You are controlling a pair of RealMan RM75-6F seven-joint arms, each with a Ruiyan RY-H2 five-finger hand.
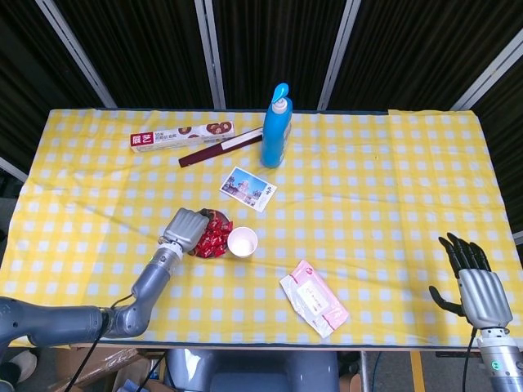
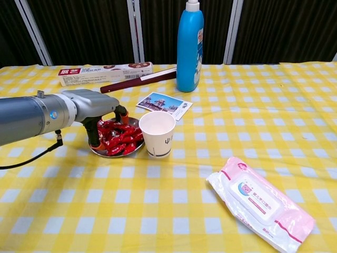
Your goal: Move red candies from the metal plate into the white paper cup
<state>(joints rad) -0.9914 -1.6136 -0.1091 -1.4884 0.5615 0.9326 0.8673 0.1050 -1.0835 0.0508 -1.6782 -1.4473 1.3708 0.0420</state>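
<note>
1. The left hand (image 2: 97, 113) is over the left side of the metal plate (image 2: 98, 152), and its fingers (image 2: 94, 138) reach down among the red candies (image 2: 122, 138).
2. I cannot tell if the fingers already grasp a candy, because the hand covers them in the head view and the candies hide the tips in the chest view.
3. The red candies lie in a heap on the plate, mostly to the right of the fingers.
4. The white paper cup (image 2: 157, 133) stands upright, just beside the right edge of the plate.
5. The right hand (image 1: 477, 286) is at the near right corner of the desk (image 1: 392, 188), well apart from the plate, with fingers spread and holding nothing.
</note>
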